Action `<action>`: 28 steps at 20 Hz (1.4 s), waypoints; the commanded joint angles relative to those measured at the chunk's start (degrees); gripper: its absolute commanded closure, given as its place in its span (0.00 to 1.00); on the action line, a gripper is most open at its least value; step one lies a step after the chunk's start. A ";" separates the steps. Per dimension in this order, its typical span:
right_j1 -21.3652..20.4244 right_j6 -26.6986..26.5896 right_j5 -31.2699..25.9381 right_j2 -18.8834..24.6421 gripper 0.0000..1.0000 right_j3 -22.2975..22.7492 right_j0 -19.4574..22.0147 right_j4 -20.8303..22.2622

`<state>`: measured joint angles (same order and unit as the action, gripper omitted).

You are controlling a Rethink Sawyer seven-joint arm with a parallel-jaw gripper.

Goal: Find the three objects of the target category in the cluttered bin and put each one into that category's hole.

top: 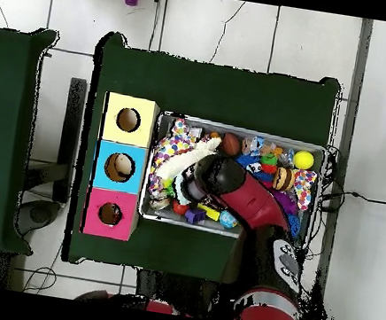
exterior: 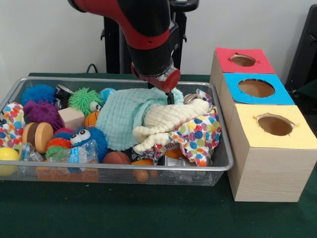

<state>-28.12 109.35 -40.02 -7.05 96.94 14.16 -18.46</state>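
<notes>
Front view. The arm descends from the top edge into the bin (exterior: 224, 163), a wire-mesh basket occupying the left and centre of the green table (exterior: 148, 213). The gripper (exterior: 170, 97) is lowered among the cloths near the bin's far rim, at the junction of a pale teal cloth (exterior: 124, 121) and a cream knitted cloth (exterior: 168, 121); the fingers reach down into the fabric, spread, not pinching. A polka-dot cloth (exterior: 200, 136) lies toward the bin's right edge. Spiky balls, wooden pieces and a blue googly-eyed toy (exterior: 89, 139) crowd the left half. The hole (exterior: 242, 60) in the red-topped box stands at the table's far right, beyond the blue-topped box (exterior: 256, 88) and yellow-topped box (exterior: 275, 125); nothing is seen at or in it.

Overhead view. The gripper (top: 194, 185) sits over the bin (top: 222, 228) at the end nearest the boxes. The red-topped hole (top: 110, 214) appears dark and unobstructed.

Progress, as judged: the search is under way among the cloths; no delivery is evident, and all three placements may remain.
</notes>
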 commanded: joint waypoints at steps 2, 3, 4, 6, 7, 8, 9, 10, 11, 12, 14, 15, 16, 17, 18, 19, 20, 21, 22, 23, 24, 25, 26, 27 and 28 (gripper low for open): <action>-1.29 2.73 -10.02 0.63 0.00 -9.66 2.31 5.00; -1.59 2.78 -10.56 0.45 0.00 -9.61 2.27 5.38; -1.88 2.75 -11.64 0.33 0.00 -10.03 2.33 5.85; -2.19 2.49 -13.49 0.07 0.00 -11.23 2.62 6.86; -2.45 2.30 -14.09 0.05 0.00 -11.38 2.76 7.28; -2.75 1.98 -14.85 -0.01 0.00 -11.68 2.95 7.76; -3.13 1.67 -15.77 0.02 0.00 -11.89 3.22 8.14; -3.52 1.37 -16.70 0.05 0.00 -12.10 3.50 8.53; -3.72 1.07 -17.60 0.09 0.00 -12.54 3.83 8.91; -4.15 0.87 -18.35 0.12 0.00 -12.64 4.04 9.28; -4.68 0.75 -19.38 0.02 0.00 -13.06 4.29 9.98; -4.87 0.68 -19.63 0.01 0.00 -13.11 4.36 10.35; -5.14 0.67 -19.92 0.00 0.00 -13.18 4.44 10.69; -5.23 0.50 -20.41 -0.06 0.00 -13.76 4.72 11.19; -5.37 0.36 -20.65 -0.13 0.00 -14.14 4.87 11.76; -5.50 0.22 -20.89 -0.20 0.00 -14.53 5.02 12.33; -5.63 -0.01 -20.97 -0.37 0.00 -14.94 5.05 13.04; -5.88 -0.51 -21.09 -0.61 0.00 -15.46 5.34 13.84; -5.66 -0.86 -20.96 -0.68 0.00 -16.18 5.53 14.68; -5.44 -1.20 -20.83 -0.75 0.00 -16.90 5.73 15.52; -4.73 -1.42 -20.44 -0.73 0.00 -17.93 5.80 16.40; -3.67 -1.87 -20.29 -0.57 0.00 -19.57 6.22 17.29; -2.56 -2.24 -19.37 -0.26 0.00 -20.54 6.53 18.03; -1.69 -2.86 -18.74 0.04 0.00 -21.49 7.22 18.69; -0.74 -3.01 -17.56 0.38 0.00 -22.01 7.55 19.30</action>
<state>-33.31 109.35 -55.78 -8.59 80.90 19.17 -4.78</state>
